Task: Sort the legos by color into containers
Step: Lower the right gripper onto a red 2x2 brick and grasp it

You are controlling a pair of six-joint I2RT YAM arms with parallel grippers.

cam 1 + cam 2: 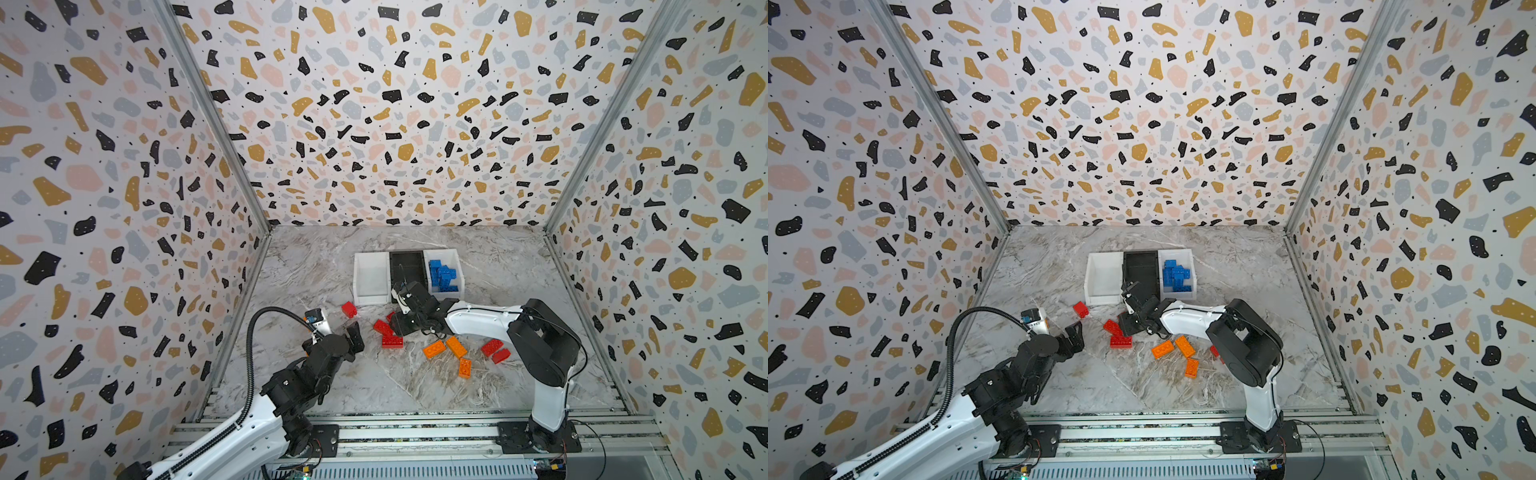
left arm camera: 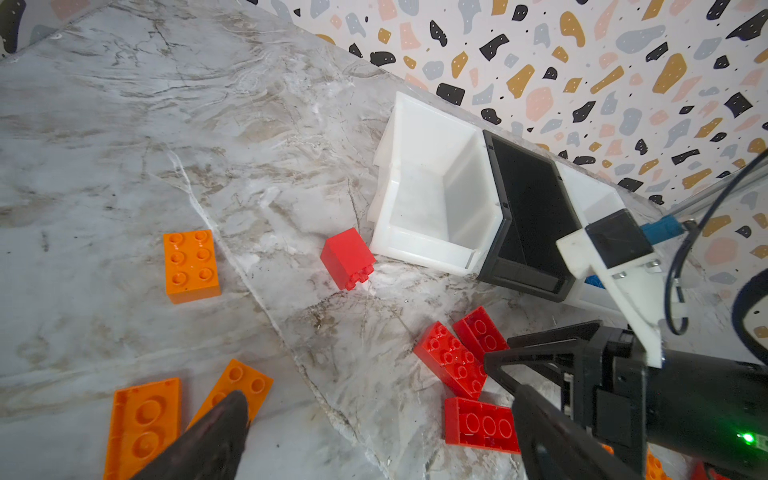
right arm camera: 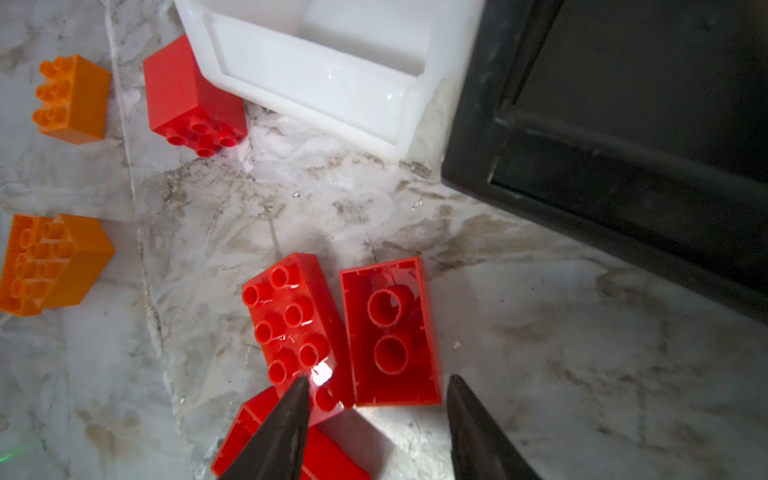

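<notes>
Grey-veined marble desk [image 1: 332, 386], lower half of frame. Mid-frame, three bins abreast, walls touching: white bin [image 1: 371, 276], black bin [image 1: 409, 262], second white bin [image 1: 449, 254]. Lone red brick [image 1: 349, 309] just below white bin. Red brick cluster [image 1: 392, 341] centre. Right of it, three orange bricks [image 1: 456, 347], then red pair [image 1: 492, 347].

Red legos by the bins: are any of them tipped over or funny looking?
Yes. One oblong red brick lies upside down, hollow side up, beside a studs-up red brick. A square red brick is tipped on its side next to the white bin, by its front corner. None looks broken.
</notes>
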